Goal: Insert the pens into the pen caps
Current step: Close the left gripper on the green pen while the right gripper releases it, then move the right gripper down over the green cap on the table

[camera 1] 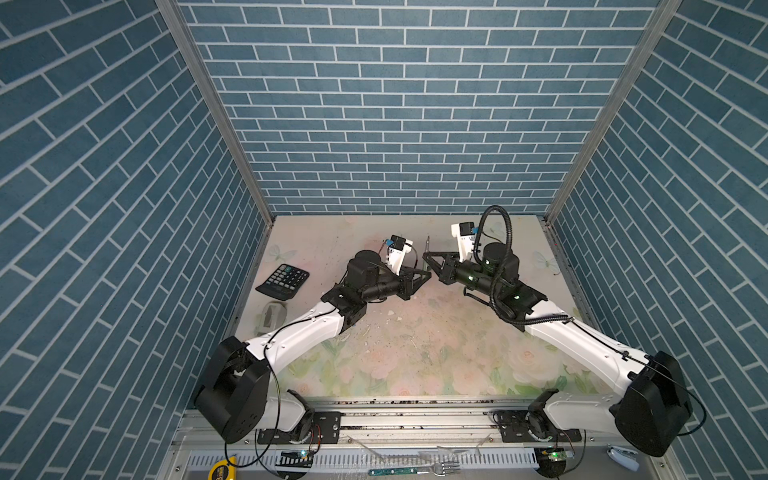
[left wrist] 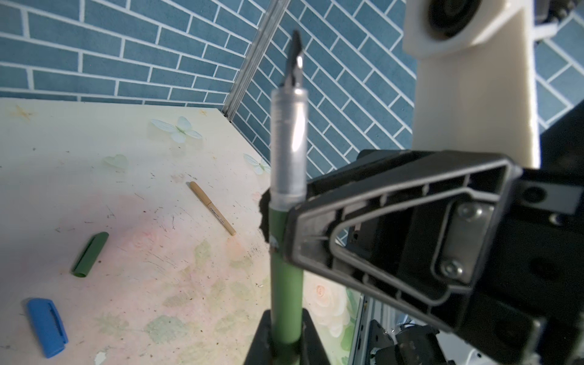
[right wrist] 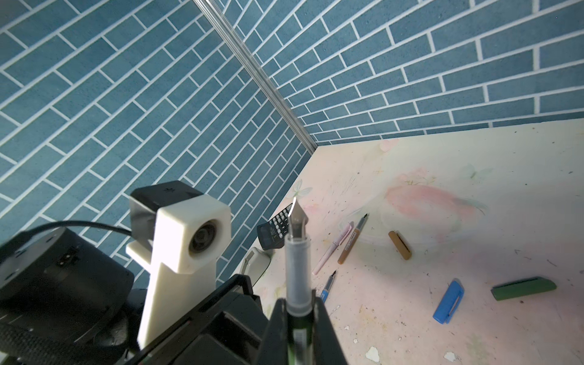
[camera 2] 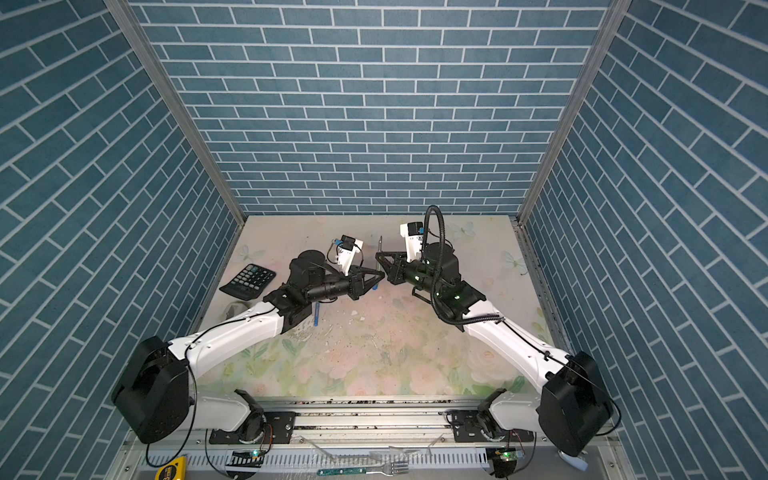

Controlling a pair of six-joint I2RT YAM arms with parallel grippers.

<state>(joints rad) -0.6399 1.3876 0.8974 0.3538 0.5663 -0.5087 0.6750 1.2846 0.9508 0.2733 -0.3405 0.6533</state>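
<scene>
Left gripper (left wrist: 286, 335): apparently closed on green pen (left wrist: 286, 284), lower barrel; partly out of frame.
Right gripper (right wrist: 298, 316): pinching same pen higher.
Place: upright above far half of table (camera 1: 415, 353).
Green cap (right wrist: 524, 288): flat on table.

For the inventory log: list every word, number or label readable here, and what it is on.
Nothing reads clearly.
Calculator keys: too small.
Gold pen print: blurred.
Tape measure label: blurred.
</scene>
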